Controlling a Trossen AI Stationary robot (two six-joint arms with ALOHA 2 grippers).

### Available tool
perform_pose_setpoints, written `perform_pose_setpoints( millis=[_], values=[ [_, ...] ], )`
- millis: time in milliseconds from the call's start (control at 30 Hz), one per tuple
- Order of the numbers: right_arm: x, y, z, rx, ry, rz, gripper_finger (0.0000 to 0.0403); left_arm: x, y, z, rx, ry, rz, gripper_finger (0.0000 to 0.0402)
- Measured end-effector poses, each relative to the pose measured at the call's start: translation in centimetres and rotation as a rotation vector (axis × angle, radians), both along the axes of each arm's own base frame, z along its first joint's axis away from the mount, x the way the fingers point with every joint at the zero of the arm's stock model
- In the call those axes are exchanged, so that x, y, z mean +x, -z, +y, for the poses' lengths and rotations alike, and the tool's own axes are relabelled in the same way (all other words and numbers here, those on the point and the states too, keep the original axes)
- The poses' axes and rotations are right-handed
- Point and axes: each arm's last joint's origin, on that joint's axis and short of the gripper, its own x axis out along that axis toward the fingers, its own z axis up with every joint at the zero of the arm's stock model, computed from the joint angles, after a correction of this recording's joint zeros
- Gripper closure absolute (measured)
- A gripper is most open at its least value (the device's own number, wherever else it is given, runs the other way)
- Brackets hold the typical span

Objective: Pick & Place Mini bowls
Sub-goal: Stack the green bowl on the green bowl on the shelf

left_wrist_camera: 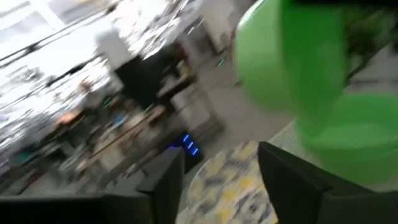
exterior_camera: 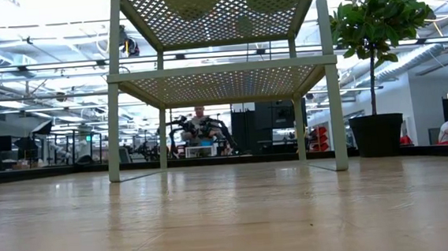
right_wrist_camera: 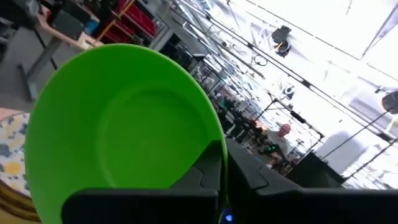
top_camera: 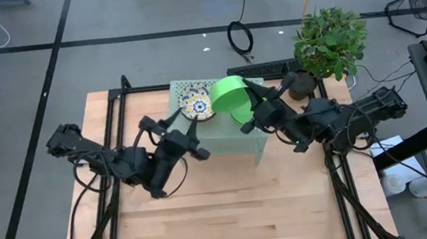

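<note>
Jaws, right: clamped on the rim of the green bowl (top_camera: 229, 95), one finger inside the wall and one outside — the right gripper (top_camera: 248, 100) holds it tilted on edge above the stand (top_camera: 244, 142).
Jaws, left: set either side of the patterned bowl (top_camera: 196, 105); the left gripper (top_camera: 183, 116) is open around its rim at about 7 o'clock, though contact is blurred in the wrist view.
Bowls, place: both at 12 o'clock on the table (top_camera: 230, 205), over the stand's top shelf, the green one just beside the patterned one at its 3 o'clock.
Green bowl, handling: likely light, stiff plastic, smooth and a bit slippery — a rim pinch suits it, but it may swing.
Patterned bowl, handling: looks glazed, so probably heavier, hard and chippable; take the rim and set it down gently.
Risk: the two bowls could knock together.
</note>
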Motion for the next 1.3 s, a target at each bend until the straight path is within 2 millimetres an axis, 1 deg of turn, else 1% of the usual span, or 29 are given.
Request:
perform_pose_setpoints(
  millis=[67, 133, 200, 267, 333, 400, 500, 533, 567, 633, 700, 800, 900, 967, 1033, 1100, 1233, 1300],
  values=[
    [-0.2, -0.2, -0.1, -0.011, 0.013, 0.002, 0.0403, -0.2, 0.1, -0.2, -0.013, -0.027, 0.011, 0.0176],
    [-0.6, -0.7, -0.2, -0.015, 0.022, -0.017, 0.0403, -0.4, 0.3, -1.0, -0.008, 0.005, 0.014, 0.0166],
    [-1.1, -1.2, -0.4, -0.013, 0.026, -0.041, 0.0403, -0.7, 0.4, -2.2, 0.015, 0.095, 0.009, 0.0166],
    [-1.6, -1.6, -0.5, -0.011, 0.014, -0.062, 0.0403, -1.0, 0.7, -3.6, 0.038, 0.225, -0.006, 0.0174],
    [-2.0, -1.8, -0.4, -0.007, -0.030, -0.074, 0.0403, -1.1, 1.4, -5.0, 0.051, 0.404, -0.007, 0.0188],
    [-2.4, -1.8, -0.2, 0.008, -0.098, -0.088, 0.0403, -1.3, 2.5, -6.2, 0.027, 0.658, 0.026, 0.0204],
    [-2.6, -1.5, 0.4, 0.038, -0.219, -0.092, 0.0403, -1.3, 3.8, -6.9, -0.118, 1.050, 0.091, 0.0227],
    [-2.7, -1.5, 0.6, 0.056, -0.257, -0.105, 0.0403, -1.2, 4.1, -6.9, -0.162, 1.137, 0.115, 0.0235],
    [-2.8, -1.4, 0.6, 0.076, -0.290, -0.117, 0.0403, -1.1, 4.3, -6.9, -0.196, 1.186, 0.135, 0.0241],
    [-3.1, -1.8, 0.5, 0.125, -0.324, -0.119, 0.0403, -0.9, 4.7, -6.6, -0.240, 1.195, 0.155, 0.0253],
    [-3.6, -2.5, 0.3, 0.190, -0.365, -0.094, 0.0403, -0.9, 4.7, -6.0, -0.251, 1.147, 0.155, 0.0261],
    [-4.2, -3.9, -0.5, 0.318, -0.433, -0.056, 0.0403, -1.6, 4.2, -5.0, -0.284, 1.058, 0.145, 0.0268],
    [-4.9, -5.8, -2.0, 0.436, -0.451, -0.046, 0.0403, -2.1, 3.6, -3.7, -0.330, 1.037, 0.141, 0.0270],
    [-5.5, -7.1, -3.3, 0.491, -0.401, -0.050, 0.0403, -2.2, 3.6, -2.9, -0.365, 1.027, 0.152, 0.0270],
    [-6.4, -7.8, -4.9, 0.552, -0.333, -0.033, 0.0403, -2.2, 3.5, -2.0, -0.395, 0.997, 0.148, 0.0270],
    [-6.8, -7.6, -6.5, 0.636, -0.298, 0.021, 0.0403, -2.2, 3.5, -1.1, -0.419, 0.962, 0.151, 0.0270],
    [-6.7, -5.6, -9.6, 0.816, -0.241, 0.149, 0.0403, -1.8, 3.9, 0.1, -0.465, 0.904, 0.161, 0.0270],
    [-6.3, -4.8, -11.1, 0.867, -0.198, 0.167, 0.0403, -1.7, 4.0, 0.5, -0.478, 0.888, 0.156, 0.0270]
  ],
)
